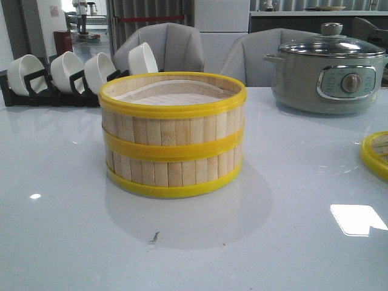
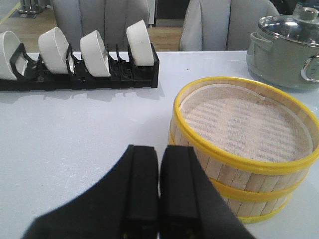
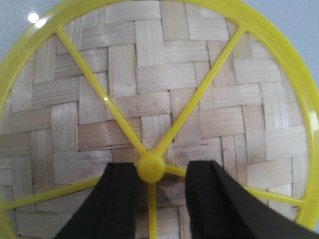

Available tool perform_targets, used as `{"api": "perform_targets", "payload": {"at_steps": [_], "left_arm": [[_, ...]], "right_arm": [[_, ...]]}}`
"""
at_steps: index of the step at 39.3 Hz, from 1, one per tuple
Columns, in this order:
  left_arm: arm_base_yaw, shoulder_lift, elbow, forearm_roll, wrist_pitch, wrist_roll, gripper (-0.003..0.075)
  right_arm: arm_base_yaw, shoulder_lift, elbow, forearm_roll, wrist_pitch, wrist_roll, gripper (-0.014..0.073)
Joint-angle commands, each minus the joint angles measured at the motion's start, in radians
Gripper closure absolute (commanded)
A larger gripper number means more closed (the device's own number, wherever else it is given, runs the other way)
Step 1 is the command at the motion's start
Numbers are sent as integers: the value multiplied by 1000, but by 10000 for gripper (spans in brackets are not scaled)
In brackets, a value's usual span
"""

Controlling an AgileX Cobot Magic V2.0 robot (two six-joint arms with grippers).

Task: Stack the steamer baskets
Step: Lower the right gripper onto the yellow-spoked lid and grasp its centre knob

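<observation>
The worktop (image 1: 60,242) lies bare near and left of the two stacked steamer baskets (image 1: 173,136) at its middle. The lid (image 1: 377,154) sits at the right edge — the right gripper (image 3: 160,186) spread astride its knob (image 3: 151,168). The left gripper (image 2: 159,186) is closed, empty.

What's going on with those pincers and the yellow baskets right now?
Left pincer shut, empty, beside stacked baskets. Right pincer open, straddling lid knob. Nothing blocking.
</observation>
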Motion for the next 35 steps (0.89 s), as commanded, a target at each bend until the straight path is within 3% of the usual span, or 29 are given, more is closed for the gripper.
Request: {"api": "perform_targets", "payload": {"at_steps": [1, 35], "left_arm": [[1, -5, -30, -10, -87, 0, 631], [1, -5, -30, -10, -87, 0, 631]], "right_arm": [[-6, -45, -34, -16, -54, -7, 235], [-2, -14, -34, -16, -143, -7, 237]]}}
